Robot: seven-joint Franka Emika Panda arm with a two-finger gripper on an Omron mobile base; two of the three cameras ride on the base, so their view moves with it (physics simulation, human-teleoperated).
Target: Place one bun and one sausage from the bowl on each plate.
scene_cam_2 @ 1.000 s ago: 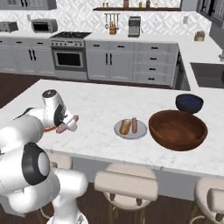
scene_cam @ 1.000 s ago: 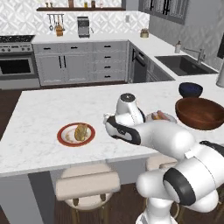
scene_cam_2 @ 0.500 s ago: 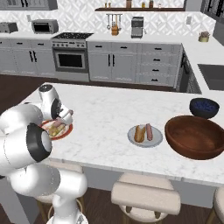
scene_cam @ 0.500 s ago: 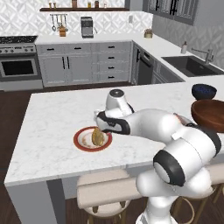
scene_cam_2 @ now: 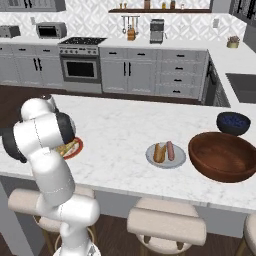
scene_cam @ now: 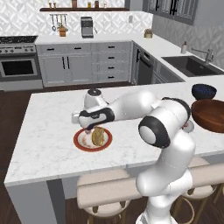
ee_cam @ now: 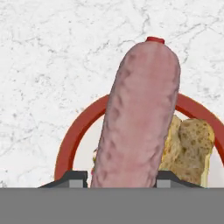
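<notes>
The gripper is clamped on the sausage, poised over the red-rimmed plate where a bun already lies. Delivery step (last one, judging by the filled grey plate): lower and release beside the bun. Sausage: pink, plump, wrinkled skin.

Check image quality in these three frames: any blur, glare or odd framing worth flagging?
Left base view: sharp, even light, soft shadow under the gripper over the red-rimmed plate. Right base view: clean, but the arm blocks most of that plate. Hand view: the sausage looms large, foreshortened and slightly soft; no glare.
</notes>
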